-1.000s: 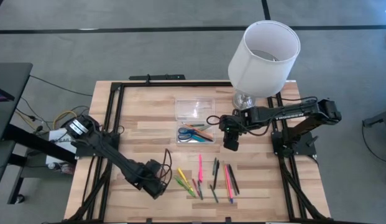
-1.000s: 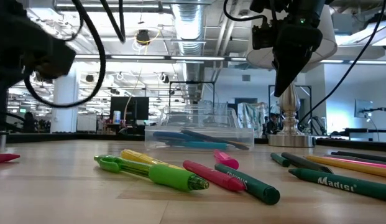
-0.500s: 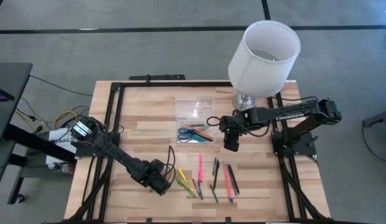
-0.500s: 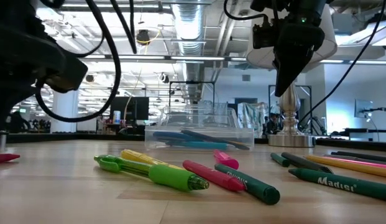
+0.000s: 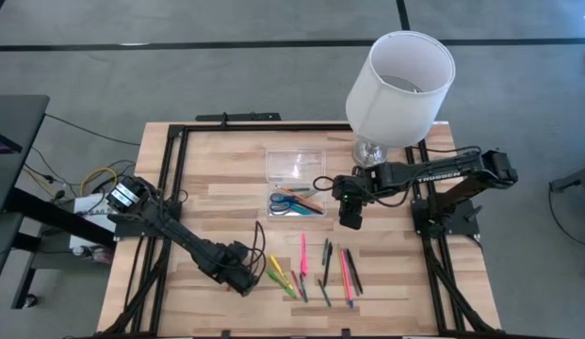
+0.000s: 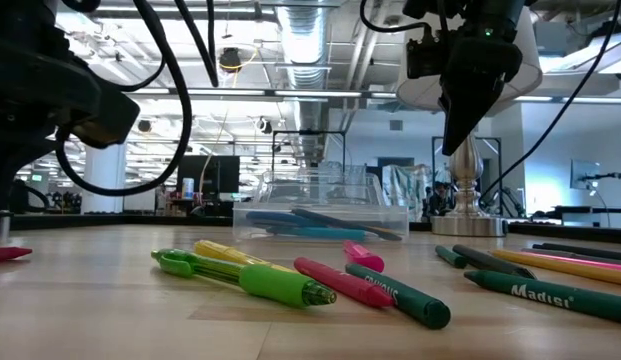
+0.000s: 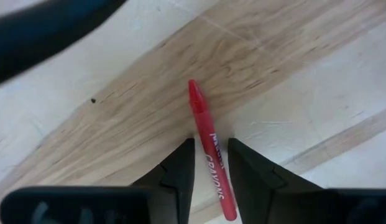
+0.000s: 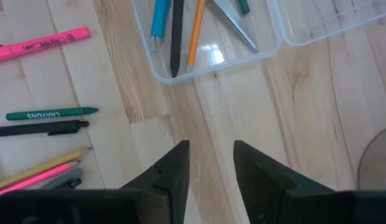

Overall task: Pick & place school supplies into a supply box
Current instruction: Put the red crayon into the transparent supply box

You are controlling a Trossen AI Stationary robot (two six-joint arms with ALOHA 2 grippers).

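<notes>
Jaws, left gripper (image 7: 208,163): parted, straddling red crayon (image 7: 208,140) flat on table (image 7: 292,81), not clamped. Right gripper (image 8: 210,163): parted, empty, beside supply box (image 8: 199,68).

The red crayon (image 7: 209,149) lies wholly inside the left wrist view, so its back end can be seen. In the high view the left gripper (image 5: 243,280) covers it. The scissors (image 8: 235,23) show only their blades in the right wrist view.
</notes>
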